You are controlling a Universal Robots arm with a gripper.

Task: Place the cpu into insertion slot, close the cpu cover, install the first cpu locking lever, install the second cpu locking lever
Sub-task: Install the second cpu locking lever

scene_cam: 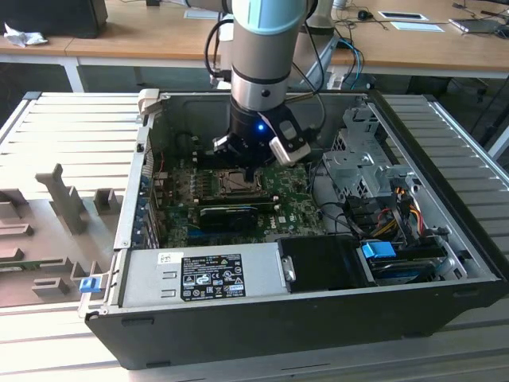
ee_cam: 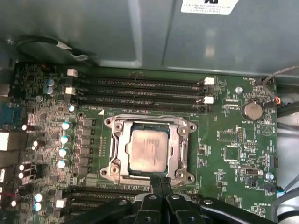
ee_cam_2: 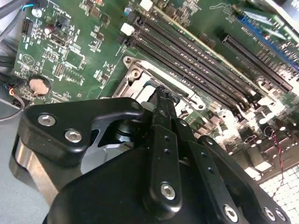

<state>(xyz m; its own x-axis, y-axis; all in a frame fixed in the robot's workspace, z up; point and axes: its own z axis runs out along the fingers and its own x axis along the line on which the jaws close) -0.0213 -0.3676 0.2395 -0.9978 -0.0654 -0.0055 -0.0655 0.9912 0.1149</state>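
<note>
I see the open black computer case (scene_cam: 302, 318) with its green motherboard (ee_cam: 224, 154). My black tool (ee_cam: 160, 184), fingers pressed together and holding nothing, hovers at the dull silver hinged cover (ee_cam: 180, 144), down over the pale square cpu (ee_cam: 148, 148) in its socket. A slip could scratch the board.

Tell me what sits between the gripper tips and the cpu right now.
In the first wrist view, the near edge of the cpu cover, closed around the cpu, lies between it and the gripper.
</note>
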